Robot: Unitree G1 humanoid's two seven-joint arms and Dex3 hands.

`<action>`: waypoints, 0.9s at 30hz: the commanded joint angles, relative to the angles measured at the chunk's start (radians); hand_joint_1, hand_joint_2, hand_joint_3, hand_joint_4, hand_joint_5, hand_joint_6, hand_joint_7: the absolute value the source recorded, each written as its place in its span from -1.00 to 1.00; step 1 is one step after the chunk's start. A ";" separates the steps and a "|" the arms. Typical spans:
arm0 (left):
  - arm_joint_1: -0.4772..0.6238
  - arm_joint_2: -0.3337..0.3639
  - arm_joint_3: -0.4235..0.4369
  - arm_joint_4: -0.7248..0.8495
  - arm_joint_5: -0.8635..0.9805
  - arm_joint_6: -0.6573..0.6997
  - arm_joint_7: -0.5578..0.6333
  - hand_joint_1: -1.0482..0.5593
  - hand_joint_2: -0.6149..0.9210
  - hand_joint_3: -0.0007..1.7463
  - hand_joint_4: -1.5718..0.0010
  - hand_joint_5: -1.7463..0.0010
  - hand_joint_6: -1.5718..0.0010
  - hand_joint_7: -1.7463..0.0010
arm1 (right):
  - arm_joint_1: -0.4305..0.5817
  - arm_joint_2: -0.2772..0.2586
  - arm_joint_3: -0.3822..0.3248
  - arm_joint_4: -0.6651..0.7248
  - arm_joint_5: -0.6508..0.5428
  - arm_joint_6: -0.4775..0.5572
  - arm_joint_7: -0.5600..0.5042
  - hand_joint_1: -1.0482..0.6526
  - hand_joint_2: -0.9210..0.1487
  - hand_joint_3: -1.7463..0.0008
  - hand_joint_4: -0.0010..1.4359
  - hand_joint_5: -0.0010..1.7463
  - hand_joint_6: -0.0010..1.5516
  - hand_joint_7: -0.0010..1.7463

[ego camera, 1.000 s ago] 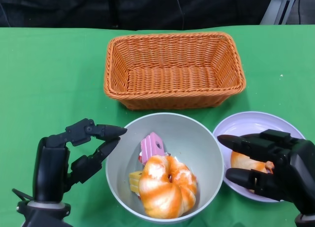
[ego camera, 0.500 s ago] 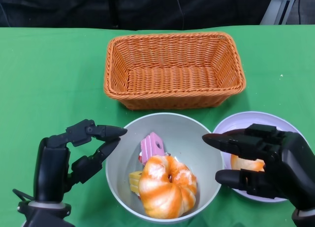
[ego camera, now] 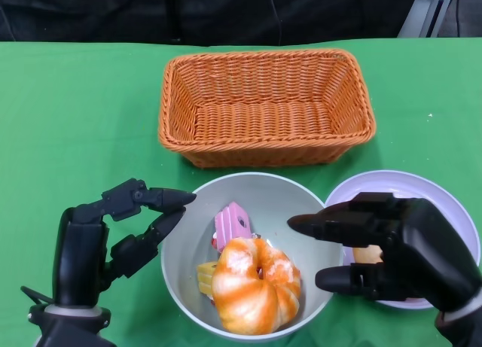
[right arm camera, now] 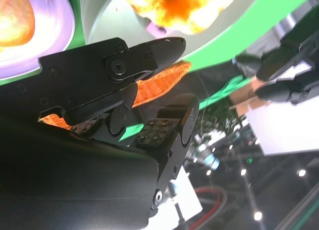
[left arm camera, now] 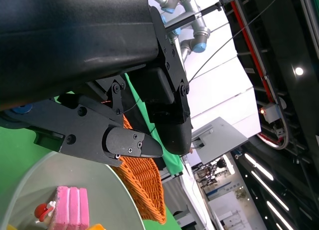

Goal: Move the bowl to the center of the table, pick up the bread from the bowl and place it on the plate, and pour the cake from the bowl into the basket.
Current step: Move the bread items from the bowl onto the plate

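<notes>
Plate's bread (ego camera: 367, 254) behind right hand (ego camera: 392, 249)

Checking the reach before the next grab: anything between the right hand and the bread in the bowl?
Nothing visible. The right hand, open, hovers at the bowl rim; the bread lies uncovered on top, cake behind it.

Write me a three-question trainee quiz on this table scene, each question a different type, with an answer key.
1. True or false: the basket holds cake.
2. Multiple choice: the pink cake lies in A) the plate B) the bowl C) the basket.
3. Fill in: the right hand, holding nothing, hangs partly over the ____ where one bread lies.

Key: 1 false; 2 B; 3 plate.
</notes>
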 commanded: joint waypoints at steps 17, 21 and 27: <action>0.007 0.001 -0.001 -0.047 0.004 0.031 0.027 0.05 1.00 -0.75 -0.03 -0.19 -0.29 0.42 | -0.078 -0.011 0.034 0.137 0.065 -0.074 0.165 -0.65 -1.00 0.94 0.07 -0.80 -0.03 -0.99; 0.008 -0.004 -0.009 -0.059 0.009 0.040 0.027 0.03 1.00 -0.75 -0.02 -0.20 -0.29 0.41 | -0.085 -0.017 0.034 0.139 0.082 -0.075 0.208 -0.66 -1.00 0.93 0.06 -0.82 -0.04 -1.00; 0.020 -0.026 -0.017 -0.103 0.059 0.061 0.051 0.02 1.00 -0.73 -0.01 -0.24 -0.28 0.38 | -0.097 -0.037 0.044 0.124 0.108 -0.055 0.312 -0.69 -1.00 0.94 0.01 -0.85 -0.07 -0.99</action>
